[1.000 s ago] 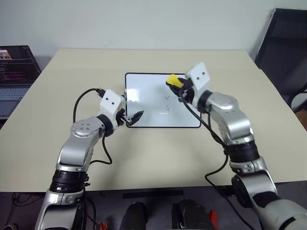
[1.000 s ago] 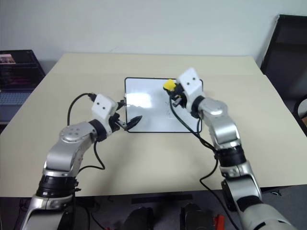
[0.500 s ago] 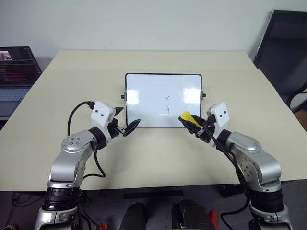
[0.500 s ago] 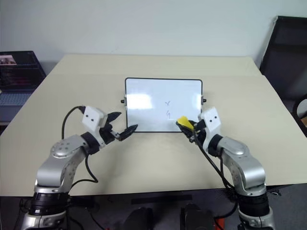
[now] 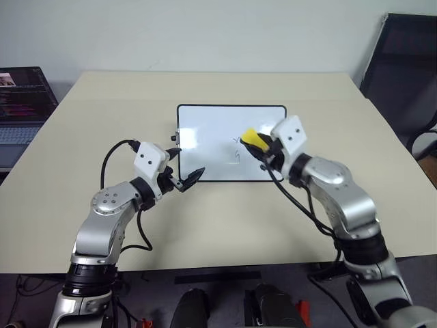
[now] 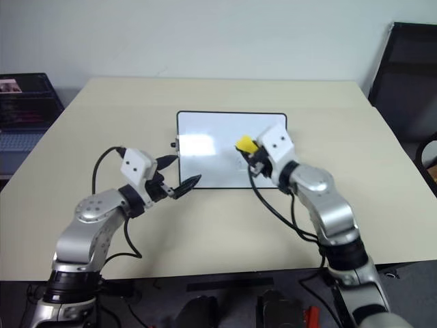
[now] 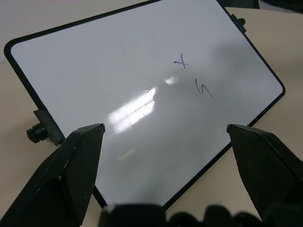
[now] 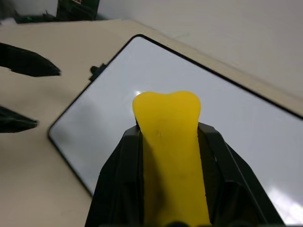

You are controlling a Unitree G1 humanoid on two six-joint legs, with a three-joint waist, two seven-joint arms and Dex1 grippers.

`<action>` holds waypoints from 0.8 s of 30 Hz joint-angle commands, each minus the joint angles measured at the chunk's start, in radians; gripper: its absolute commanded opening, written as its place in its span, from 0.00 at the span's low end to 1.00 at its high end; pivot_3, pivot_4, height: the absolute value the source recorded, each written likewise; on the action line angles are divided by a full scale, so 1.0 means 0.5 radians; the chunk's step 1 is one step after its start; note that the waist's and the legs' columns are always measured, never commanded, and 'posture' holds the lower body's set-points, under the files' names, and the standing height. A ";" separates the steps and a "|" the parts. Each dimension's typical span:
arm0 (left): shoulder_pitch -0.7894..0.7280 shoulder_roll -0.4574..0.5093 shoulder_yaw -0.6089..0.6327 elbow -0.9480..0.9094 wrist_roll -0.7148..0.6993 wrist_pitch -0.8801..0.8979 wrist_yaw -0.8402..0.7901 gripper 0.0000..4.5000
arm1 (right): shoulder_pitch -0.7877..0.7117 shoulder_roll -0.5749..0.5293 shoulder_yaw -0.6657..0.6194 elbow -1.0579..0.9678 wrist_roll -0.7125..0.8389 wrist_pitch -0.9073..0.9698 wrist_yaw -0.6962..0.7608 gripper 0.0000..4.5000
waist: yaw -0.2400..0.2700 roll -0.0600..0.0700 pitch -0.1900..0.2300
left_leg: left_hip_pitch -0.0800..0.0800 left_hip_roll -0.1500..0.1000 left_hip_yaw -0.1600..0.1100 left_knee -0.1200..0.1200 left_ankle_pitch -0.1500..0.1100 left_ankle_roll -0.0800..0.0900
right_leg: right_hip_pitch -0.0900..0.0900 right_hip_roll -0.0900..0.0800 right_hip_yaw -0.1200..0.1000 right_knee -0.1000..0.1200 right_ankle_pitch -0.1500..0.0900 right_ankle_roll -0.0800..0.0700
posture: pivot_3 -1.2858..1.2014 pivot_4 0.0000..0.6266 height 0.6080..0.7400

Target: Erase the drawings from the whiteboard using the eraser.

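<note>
The whiteboard [image 5: 205, 130] lies flat in the middle of the tan table. Two of the drawings show on it, an x-like mark [image 7: 180, 60] and a 9-like mark [image 7: 203, 88] just nearer me. My right gripper [image 5: 259, 145] is shut on the yellow eraser [image 5: 250, 138], which hangs over the board's right half, right beside the x mark and partly covering it. In the right wrist view the eraser [image 8: 170, 137] sticks out between the black fingers. My left gripper [image 5: 188, 162] is open at the board's near left corner, holding nothing.
An open laptop [image 5: 20, 102] sits off the table's far left corner. A black chair [image 5: 403, 61] stands at the right. The board's small black knob [image 7: 37, 133] juts from its left short side, close to my left gripper.
My right gripper, still holding the eraser, swept from the board's far right part down to its near right corner, then came back up beside the marks. The left gripper hardly moved.
</note>
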 commanded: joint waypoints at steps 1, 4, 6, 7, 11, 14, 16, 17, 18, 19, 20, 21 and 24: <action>-0.061 -0.004 -0.032 0.001 0.019 -0.070 -0.023 1.00 | -0.238 0.039 0.124 0.364 -0.205 -0.230 -0.056 0.25 | 0.001 0.000 0.000 | -0.001 0.000 0.000 0.000 0.000 0.000 | 0.000 -0.001 0.000 0.000 0.000 0.000 | 0.52 0.24 1.00; -0.060 -0.006 -0.060 0.010 0.031 -0.095 -0.055 1.00 | -0.418 0.086 0.185 0.717 -0.333 -0.406 -0.104 0.25 | 0.001 0.000 0.000 | -0.003 -0.001 0.001 -0.001 0.000 0.000 | -0.002 -0.003 0.001 -0.001 0.000 0.000 | 0.52 0.24 1.00; -0.054 -0.001 -0.070 0.014 0.033 -0.113 -0.066 1.00 | -0.522 0.129 0.191 0.947 -0.393 -0.521 -0.151 0.25 | 0.000 0.000 0.000 | -0.003 0.000 0.000 -0.001 0.000 0.000 | -0.002 -0.003 0.000 0.000 0.000 0.000 | 0.52 0.24 1.00; -0.053 0.000 -0.071 0.016 0.034 -0.118 -0.069 1.00 | -0.551 0.143 0.188 1.017 -0.413 -0.563 -0.161 0.25 | 0.000 0.000 0.000 | -0.003 0.000 0.000 -0.001 0.000 0.000 | -0.002 -0.003 0.000 0.000 0.000 0.000 | 0.52 0.24 1.00; -0.042 -0.012 -0.069 -0.001 0.041 -0.131 -0.052 1.00 | -0.551 0.152 0.226 1.204 -0.476 -0.620 -0.100 0.25 | 0.000 0.000 0.000 | -0.003 0.000 -0.002 -0.002 -0.001 0.000 | -0.002 -0.003 -0.001 0.000 0.000 0.000 | 0.52 0.24 1.00; -0.023 -0.020 -0.072 -0.028 0.041 -0.124 -0.038 1.00 | -0.459 0.104 0.301 1.154 -0.518 -0.608 0.046 0.25 | 0.001 0.000 0.000 | -0.003 -0.001 -0.001 -0.002 -0.001 0.000 | -0.002 -0.005 -0.001 0.000 0.000 0.000 | 0.52 0.24 1.00; -0.014 -0.023 -0.079 -0.042 0.043 -0.118 -0.030 1.00 | -0.424 0.082 0.334 1.121 -0.544 -0.592 0.110 0.25 | 0.000 0.000 0.000 | -0.003 -0.001 -0.002 -0.001 -0.001 0.000 | -0.002 -0.005 -0.002 0.000 0.000 0.000 | 0.52 0.24 1.00; -0.012 -0.027 -0.083 -0.047 0.043 -0.113 -0.026 1.00 | -0.415 0.081 0.335 1.116 -0.552 -0.587 0.113 0.25 | 0.000 0.000 0.000 | -0.002 -0.001 -0.002 -0.001 -0.001 0.000 | -0.002 -0.005 -0.002 0.001 0.000 0.000 | 0.52 0.24 1.00; -0.011 -0.029 -0.086 -0.051 0.043 -0.110 -0.024 1.00 | -0.414 0.082 0.329 1.121 -0.568 -0.587 0.092 0.25 | 0.000 0.000 0.000 | -0.001 -0.001 -0.002 -0.001 -0.001 0.000 | -0.001 -0.004 -0.002 0.002 0.000 0.000 | 0.52 0.24 1.00; -0.012 -0.031 -0.087 -0.053 0.043 -0.107 -0.023 1.00 | -0.423 0.083 0.317 1.133 -0.589 -0.595 0.057 0.25 | 0.000 0.000 0.000 | 0.000 0.000 -0.002 0.000 -0.001 0.000 | -0.001 -0.004 -0.002 0.002 0.000 0.000 | 0.52 0.24 1.00; -0.014 -0.032 -0.089 -0.054 0.041 -0.103 -0.023 1.00 | -0.444 0.089 0.288 1.155 -0.604 -0.604 0.003 0.25 | 0.000 0.000 0.000 | 0.000 0.000 -0.002 0.000 -0.001 0.000 | 0.000 -0.003 -0.002 0.002 0.000 0.000 | 0.52 0.24 1.00; -0.017 -0.031 -0.090 -0.053 0.039 -0.100 -0.023 1.00 | -0.468 0.096 0.256 1.178 -0.614 -0.612 -0.052 0.25 | 0.000 0.000 0.000 | 0.000 0.000 -0.002 0.000 0.000 0.000 | 0.000 -0.003 -0.002 0.002 0.000 0.000 | 0.52 0.24 1.00; -0.028 -0.029 -0.099 -0.054 0.035 -0.092 -0.027 1.00 | -0.525 0.096 0.184 1.242 -0.616 -0.625 -0.160 0.25 | 0.000 0.000 0.000 | 0.000 0.000 -0.001 0.001 0.000 0.000 | 0.000 -0.003 -0.001 0.003 0.001 0.000 | 0.52 0.24 1.00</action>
